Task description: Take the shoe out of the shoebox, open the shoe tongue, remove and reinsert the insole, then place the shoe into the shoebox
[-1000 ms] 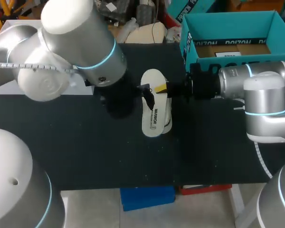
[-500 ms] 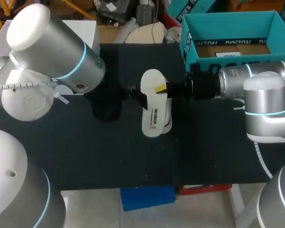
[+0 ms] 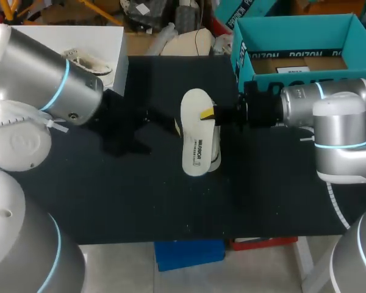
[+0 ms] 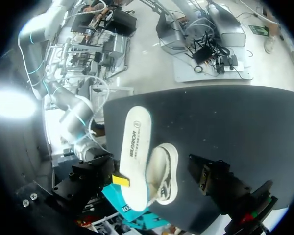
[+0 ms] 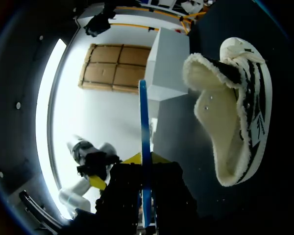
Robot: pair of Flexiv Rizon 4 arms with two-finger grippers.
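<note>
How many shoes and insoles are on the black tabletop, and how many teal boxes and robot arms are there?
Shoe: 1
Insole: 1
Teal shoebox: 1
Robot arms, left and right: 2
Total: 5

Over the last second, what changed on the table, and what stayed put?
The left end effector drew back toward the robot's left, away from the insole edge where it had been, and is now apart from it. The right end effector stayed shut on the insole by the shoe; neither moved.
</note>
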